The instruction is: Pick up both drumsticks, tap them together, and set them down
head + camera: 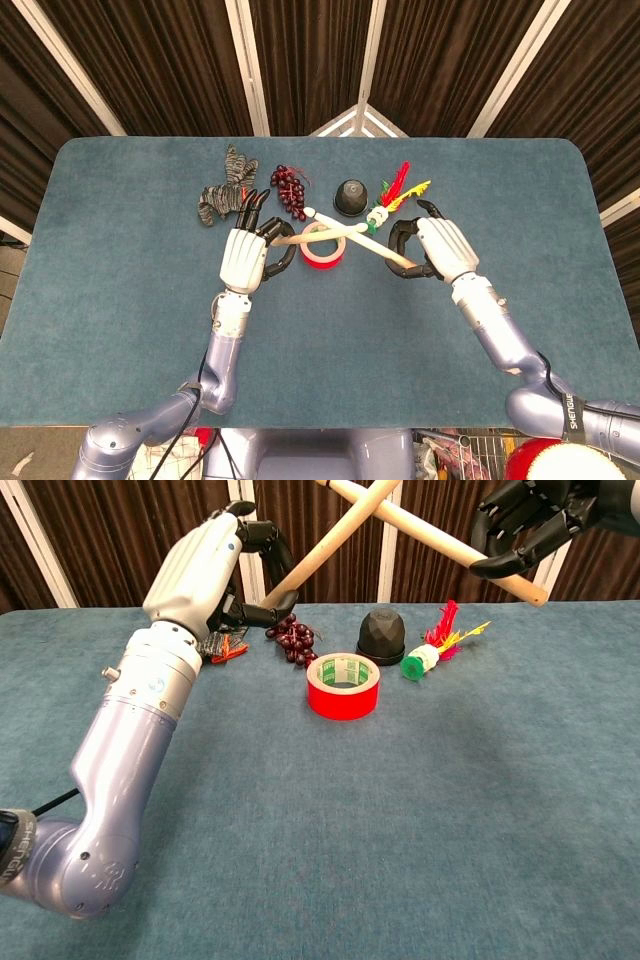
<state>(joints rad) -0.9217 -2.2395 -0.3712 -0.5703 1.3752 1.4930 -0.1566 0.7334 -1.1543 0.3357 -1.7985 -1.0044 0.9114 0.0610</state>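
Note:
Two pale wooden drumsticks are held crossed in the air above the table. My left hand (243, 258) (205, 565) grips one drumstick (318, 233) (325, 542) by its butt end, and it slants up toward the right. My right hand (440, 248) (535, 515) grips the other drumstick (352, 236) (440, 541) near its butt, its tip pointing left. The sticks cross above the tape roll and appear to touch at the crossing.
A red tape roll (322, 247) (343, 685) lies under the sticks. Behind it are a black cap-like object (349, 196) (381, 634), a feathered shuttlecock toy (392, 196) (436, 646), dark grapes (288, 189) (291, 643) and a striped grey glove (225, 190). The blue table (120, 290) runs wide on both sides.

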